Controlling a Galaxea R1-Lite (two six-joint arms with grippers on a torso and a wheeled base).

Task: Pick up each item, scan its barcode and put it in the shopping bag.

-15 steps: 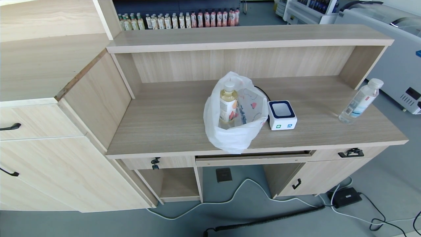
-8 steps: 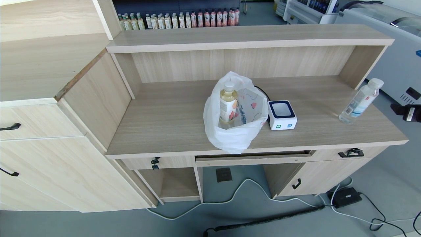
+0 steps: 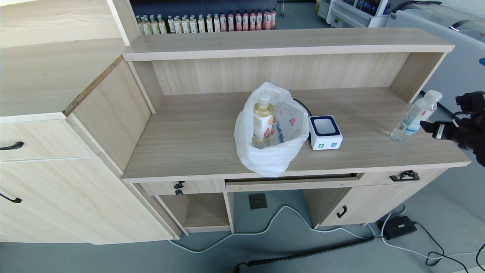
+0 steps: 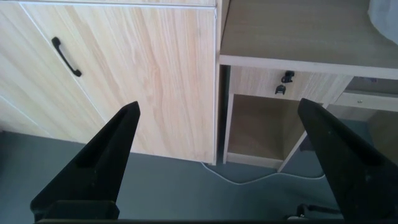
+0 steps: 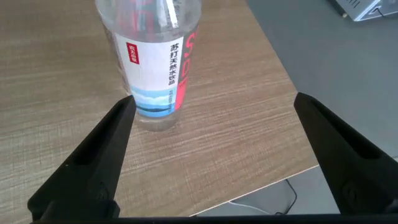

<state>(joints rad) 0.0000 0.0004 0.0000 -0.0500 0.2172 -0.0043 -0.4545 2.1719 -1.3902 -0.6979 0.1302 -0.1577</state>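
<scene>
Water bottle [image 3: 415, 117] stands upright at the right end of the counter [image 3: 197, 140], well apart from the scanner [image 3: 324, 132] and shopping bag [image 3: 271, 151] mid-counter; a tea bottle [image 3: 262, 121] stands inside the bag. The right gripper [image 3: 443, 113], spread wide, is just right of the water bottle, its arm cut off at the frame edge. The right wrist view crops the bottle's cap. The left gripper [image 4: 219, 106], also wide, hangs before the left cabinet [image 4: 168, 74].

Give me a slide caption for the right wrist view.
Open right gripper facing a clear bottle standing near the edge of the wooden counter.
</scene>
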